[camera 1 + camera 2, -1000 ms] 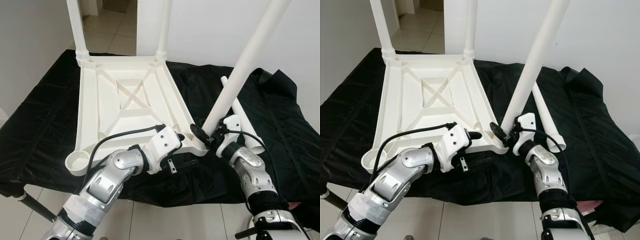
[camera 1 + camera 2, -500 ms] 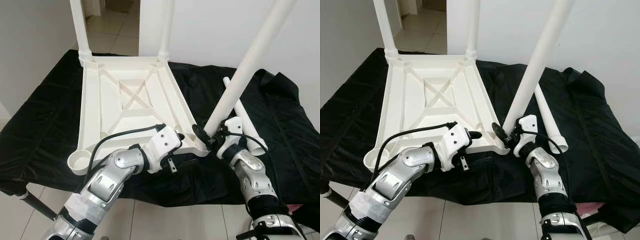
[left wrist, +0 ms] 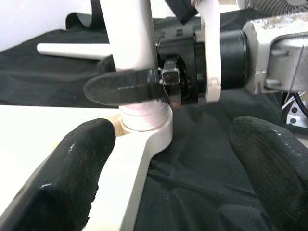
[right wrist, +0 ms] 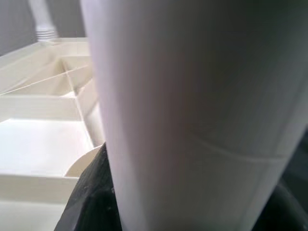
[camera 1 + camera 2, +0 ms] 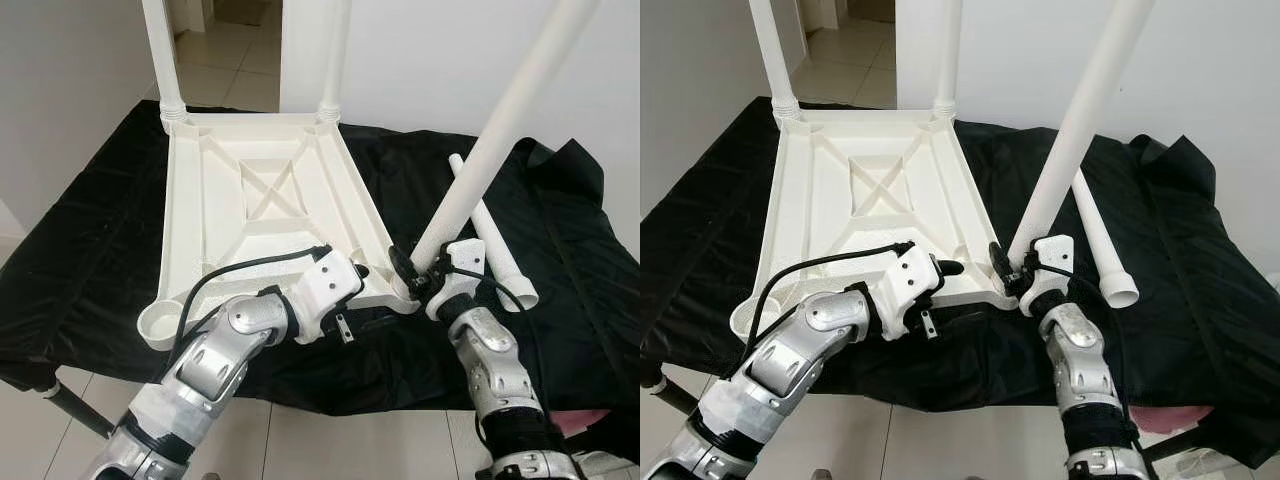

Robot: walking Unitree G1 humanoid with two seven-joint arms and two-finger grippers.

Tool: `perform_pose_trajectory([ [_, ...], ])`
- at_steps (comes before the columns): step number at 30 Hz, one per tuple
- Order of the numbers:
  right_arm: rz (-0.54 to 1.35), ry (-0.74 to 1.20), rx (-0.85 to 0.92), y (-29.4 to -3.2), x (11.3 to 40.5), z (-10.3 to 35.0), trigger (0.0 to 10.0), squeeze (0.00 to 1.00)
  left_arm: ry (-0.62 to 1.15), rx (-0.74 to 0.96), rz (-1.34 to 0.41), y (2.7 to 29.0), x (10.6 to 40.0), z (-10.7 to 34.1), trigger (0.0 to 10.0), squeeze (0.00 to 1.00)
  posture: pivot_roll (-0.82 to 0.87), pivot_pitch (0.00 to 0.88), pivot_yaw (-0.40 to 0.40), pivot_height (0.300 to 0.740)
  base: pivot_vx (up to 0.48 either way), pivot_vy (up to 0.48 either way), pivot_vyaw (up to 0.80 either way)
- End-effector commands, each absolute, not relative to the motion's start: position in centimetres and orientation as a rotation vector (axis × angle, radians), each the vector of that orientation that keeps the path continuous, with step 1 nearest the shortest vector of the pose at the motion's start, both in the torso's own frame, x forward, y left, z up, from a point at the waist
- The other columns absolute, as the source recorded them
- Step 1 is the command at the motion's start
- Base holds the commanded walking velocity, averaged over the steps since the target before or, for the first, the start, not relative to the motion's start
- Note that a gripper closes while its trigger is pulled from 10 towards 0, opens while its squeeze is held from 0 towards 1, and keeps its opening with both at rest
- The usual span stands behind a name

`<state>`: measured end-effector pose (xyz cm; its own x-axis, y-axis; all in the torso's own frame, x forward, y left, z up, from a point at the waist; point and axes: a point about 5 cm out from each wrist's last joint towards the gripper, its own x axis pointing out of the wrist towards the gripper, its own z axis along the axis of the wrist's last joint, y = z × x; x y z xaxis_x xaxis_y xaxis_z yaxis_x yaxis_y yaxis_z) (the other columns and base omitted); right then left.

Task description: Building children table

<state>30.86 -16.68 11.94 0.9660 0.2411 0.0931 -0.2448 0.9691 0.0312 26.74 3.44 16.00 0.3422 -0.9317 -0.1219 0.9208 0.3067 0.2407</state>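
Note:
A white plastic table top lies upside down on a black cloth. Two white legs stand in its far corners. A third leg leans to the right with its foot at the near right corner socket, and my right gripper is shut on it just above the socket. In the right wrist view the leg is seen close up. My left gripper is open at that same corner, its fingers on either side of the rim. The near left socket holds nothing.
A loose white leg lies on the cloth to the right of my right gripper. A white wall stands behind, and a doorway with a tiled floor opens at the back left. Something pink shows at the cloth's lower right edge.
My right forearm has swung inward under the wrist while the gripper keeps the tilted leg at the socket. The left gripper has stayed put. The view has shifted slightly.

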Motion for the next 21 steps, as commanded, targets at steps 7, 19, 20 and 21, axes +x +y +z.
perform_pose_trajectory([
  [7,-0.15,0.007,0.144,-17.4,29.8,10.0,10.0,0.0,-0.045,0.296,-1.245,3.5,26.7,15.9,10.0,0.0,0.01,0.0,-0.077,0.74,0.0,0.0,0.0],
  [19,-0.165,-0.047,0.156,-15.9,29.7,11.0,10.0,0.0,-0.048,0.299,-1.225,3.8,26.8,16.1,10.0,0.0,0.04,0.0,-0.091,0.74,0.0,0.0,0.0],
  [20,-0.17,-0.046,0.158,-15.9,29.7,11.1,10.0,0.0,-0.049,0.299,-1.224,3.9,26.8,16.1,10.0,0.0,0.04,0.0,-0.091,0.74,0.0,0.0,0.0],
  [21,-0.17,-0.046,0.158,-15.9,29.7,11.1,10.0,0.0,-0.049,0.299,-1.224,3.9,26.8,16.1,10.0,0.0,0.04,0.0,-0.091,0.74,0.0,0.0,0.0],
])
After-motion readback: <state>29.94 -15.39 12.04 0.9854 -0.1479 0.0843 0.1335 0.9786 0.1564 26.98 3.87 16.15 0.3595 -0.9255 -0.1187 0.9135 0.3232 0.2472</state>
